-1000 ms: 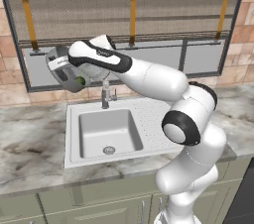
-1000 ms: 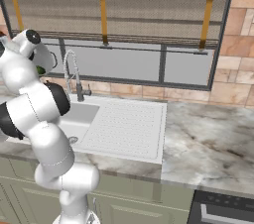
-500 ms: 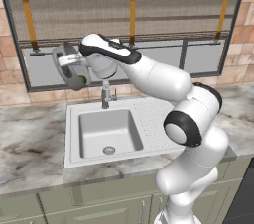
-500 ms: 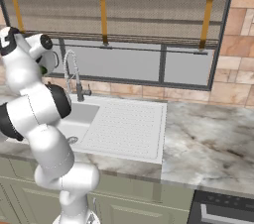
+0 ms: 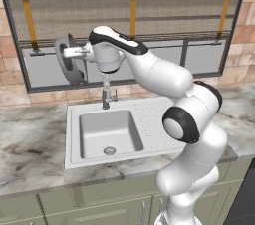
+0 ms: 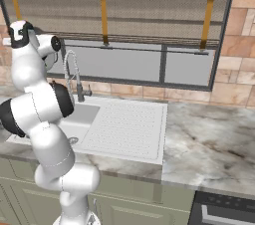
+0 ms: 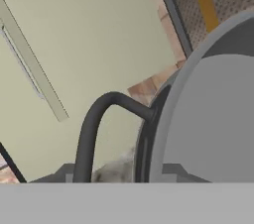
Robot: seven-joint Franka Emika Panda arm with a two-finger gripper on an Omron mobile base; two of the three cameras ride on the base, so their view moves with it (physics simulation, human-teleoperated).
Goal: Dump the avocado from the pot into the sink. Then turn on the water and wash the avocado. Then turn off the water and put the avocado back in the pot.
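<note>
My gripper (image 5: 82, 53) is shut on the pot (image 5: 69, 63) and holds it high in front of the window, above the left side of the sink (image 5: 99, 130). The grey pot is tipped onto its edge, almost upright. In the hand view the pot's pale inside (image 7: 213, 119) takes up the right half, and its dark loop handle (image 7: 92, 129) curves off the rim. The avocado is hidden: no green shows in the pot or in the basin. The round drain (image 5: 109, 151) lies bare at the basin's front.
A tall spring faucet (image 5: 105, 92) (image 6: 74, 74) stands behind the basin, just right of the held pot. The dotted drainboard (image 5: 152, 117) (image 6: 124, 124) lies to the right. Marble counter (image 5: 30, 144) runs to both sides, and the window frame (image 5: 149, 77) is close behind.
The hand has rolled the pot further onto its edge and carried it a little to the right. The green lump seen at the pot's mouth earlier no longer shows.
</note>
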